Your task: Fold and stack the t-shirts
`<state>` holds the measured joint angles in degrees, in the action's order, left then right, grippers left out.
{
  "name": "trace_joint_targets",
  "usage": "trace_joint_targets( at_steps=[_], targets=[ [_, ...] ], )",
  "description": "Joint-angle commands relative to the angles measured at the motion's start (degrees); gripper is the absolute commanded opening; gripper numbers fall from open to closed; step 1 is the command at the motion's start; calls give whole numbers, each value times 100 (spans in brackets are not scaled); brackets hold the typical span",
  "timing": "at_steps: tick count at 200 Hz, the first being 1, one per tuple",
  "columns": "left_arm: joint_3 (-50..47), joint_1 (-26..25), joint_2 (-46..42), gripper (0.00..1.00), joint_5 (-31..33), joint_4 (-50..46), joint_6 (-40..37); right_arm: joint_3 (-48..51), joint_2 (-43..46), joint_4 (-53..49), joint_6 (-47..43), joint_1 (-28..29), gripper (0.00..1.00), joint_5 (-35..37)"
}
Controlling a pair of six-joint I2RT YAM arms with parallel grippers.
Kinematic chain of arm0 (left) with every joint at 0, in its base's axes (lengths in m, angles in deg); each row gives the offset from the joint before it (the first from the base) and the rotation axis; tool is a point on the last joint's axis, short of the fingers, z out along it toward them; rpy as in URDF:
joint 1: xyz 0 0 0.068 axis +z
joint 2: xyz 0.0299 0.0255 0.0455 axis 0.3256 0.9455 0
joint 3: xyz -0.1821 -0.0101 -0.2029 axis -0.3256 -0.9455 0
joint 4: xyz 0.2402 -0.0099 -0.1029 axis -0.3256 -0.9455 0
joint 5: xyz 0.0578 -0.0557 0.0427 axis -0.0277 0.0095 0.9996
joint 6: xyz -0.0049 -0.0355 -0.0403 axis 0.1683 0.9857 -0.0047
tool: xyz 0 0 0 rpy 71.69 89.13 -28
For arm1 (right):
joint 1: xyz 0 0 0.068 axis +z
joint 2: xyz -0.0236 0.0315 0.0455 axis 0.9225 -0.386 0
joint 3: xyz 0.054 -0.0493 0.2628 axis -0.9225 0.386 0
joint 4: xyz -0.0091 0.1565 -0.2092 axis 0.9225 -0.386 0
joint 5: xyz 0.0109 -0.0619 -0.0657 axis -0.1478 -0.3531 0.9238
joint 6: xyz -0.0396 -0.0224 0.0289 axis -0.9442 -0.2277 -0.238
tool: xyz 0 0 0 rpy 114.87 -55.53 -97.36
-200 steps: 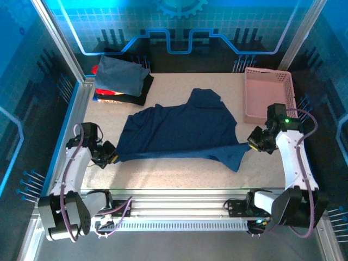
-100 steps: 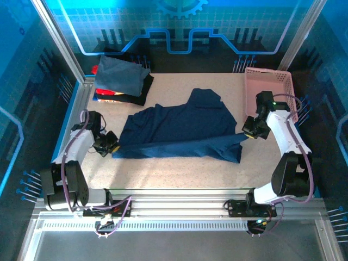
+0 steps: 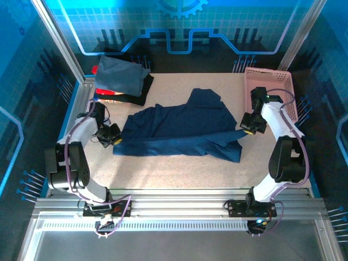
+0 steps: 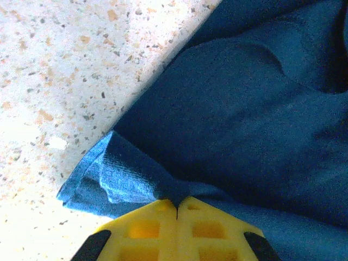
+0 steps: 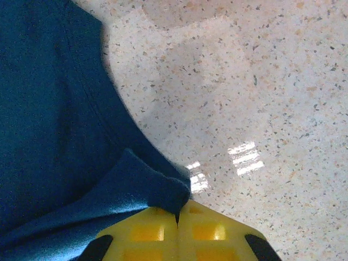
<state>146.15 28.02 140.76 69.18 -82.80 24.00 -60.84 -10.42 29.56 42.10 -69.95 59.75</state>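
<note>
The navy t-shirt [image 3: 179, 128] is lying spread across the middle of the frame. The left tool [image 3: 112, 140] is pinching its lower edge at the left end, and the right tool [image 3: 244, 128] is pinching it at the right end, both clamped tight on cloth. The step in hand looks like folding that edge up over the body. Doing it well likely means moving both tools evenly, stretching the fold line straight, and laying it flat on the tabletop [image 3: 179, 171] before letting go. The folded t-shirts [image 3: 120, 79] are sitting at upper left.

A speckled beige stone-look tabletop [image 3: 179, 174] fills the centre, with glowing blue patterned wall panels [image 3: 228, 16] at 12 o'clock and silver aluminium rails [image 3: 179, 206] at 6 o'clock.
</note>
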Motion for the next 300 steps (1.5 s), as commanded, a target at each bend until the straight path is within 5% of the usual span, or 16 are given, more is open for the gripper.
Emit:
trace_joint_targets(
  at_steps=[1,59,125,155,173,190,245,300],
  targets=[
    [212,-36,236,0,228,-9,-272,-260,-229,105,-98,102,0,294],
    [610,-137,798,2,263,143,-256,-1046,-932,56,-220,429,0,471],
    [864,-155,425,52,-53,353,201,-2486,-2044,-41,-234,930,1,339],
    [645,-161,-316,65,-187,252,482,-2811,-2197,33,-320,1039,19,-122],
    [171,-249,-944,69,-415,320,706,-2448,-1774,414,-431,1039,46,-476],
    [-305,-313,-1439,70,-484,285,898,-2123,-1290,382,-490,1023,56,-501],
    [-1516,-595,-2154,69,-913,892,1492,347,940,126,50,896,60,-1167],
    [-1716,-818,-1170,56,-1002,1900,1892,2394,1043,955,770,698,56,-1100]
  ],
)
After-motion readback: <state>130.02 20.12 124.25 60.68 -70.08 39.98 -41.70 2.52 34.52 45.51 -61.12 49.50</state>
